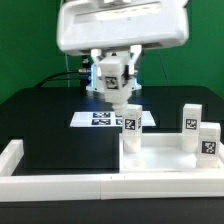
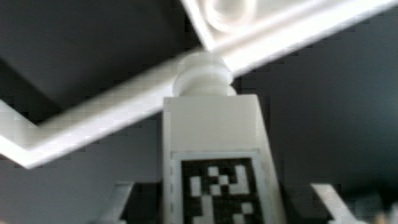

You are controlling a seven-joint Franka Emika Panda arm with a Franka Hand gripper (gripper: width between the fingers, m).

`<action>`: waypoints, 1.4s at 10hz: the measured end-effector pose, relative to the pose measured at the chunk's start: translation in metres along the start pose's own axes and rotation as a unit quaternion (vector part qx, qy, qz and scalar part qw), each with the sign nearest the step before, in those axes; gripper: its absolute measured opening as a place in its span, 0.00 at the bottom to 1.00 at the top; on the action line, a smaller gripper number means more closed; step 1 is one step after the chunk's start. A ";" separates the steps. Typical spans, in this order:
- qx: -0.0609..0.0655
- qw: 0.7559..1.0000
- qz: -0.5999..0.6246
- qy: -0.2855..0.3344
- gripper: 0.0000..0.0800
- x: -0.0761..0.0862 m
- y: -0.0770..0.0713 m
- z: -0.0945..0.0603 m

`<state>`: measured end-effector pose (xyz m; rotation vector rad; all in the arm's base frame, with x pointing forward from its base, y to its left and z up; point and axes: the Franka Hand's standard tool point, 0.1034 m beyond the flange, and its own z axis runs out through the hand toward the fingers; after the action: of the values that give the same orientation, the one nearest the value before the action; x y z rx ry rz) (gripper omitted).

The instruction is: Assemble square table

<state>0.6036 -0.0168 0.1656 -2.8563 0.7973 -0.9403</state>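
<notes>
You had the gripper (image 1: 122,103) clamped on 1 leg (image 1: 130,128), held tilted in the air by the tabletop's edge at the exterior view's left. 3 more legs (image 1: 199,130) stood on it, 1 at that edge and 2 by its opposite edge, leaving bare tabletop between them.

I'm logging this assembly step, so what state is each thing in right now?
Gripper: shut on a leg, raised above the tabletop.
Held leg: tilted, between the fingers, in the air.
Tabletop: lying flat against the border strip.
Three other legs: upright, free, one at the tabletop's left and two at its right in the exterior view.
Marker board: flat on the table.
</notes>
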 end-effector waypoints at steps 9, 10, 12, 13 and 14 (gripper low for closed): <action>-0.028 0.999 -0.028 -0.008 0.36 -0.036 -0.008 0.044; -0.029 0.999 -0.032 -0.009 0.36 -0.039 -0.010 0.047; -0.028 0.999 -0.034 -0.008 0.36 -0.036 -0.012 0.049; -0.028 0.999 -0.035 -0.007 0.36 -0.037 -0.013 0.051; -0.030 0.999 -0.038 -0.006 0.36 -0.037 -0.013 0.055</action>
<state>0.6148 0.0052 0.1023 -2.9604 0.7337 -0.9207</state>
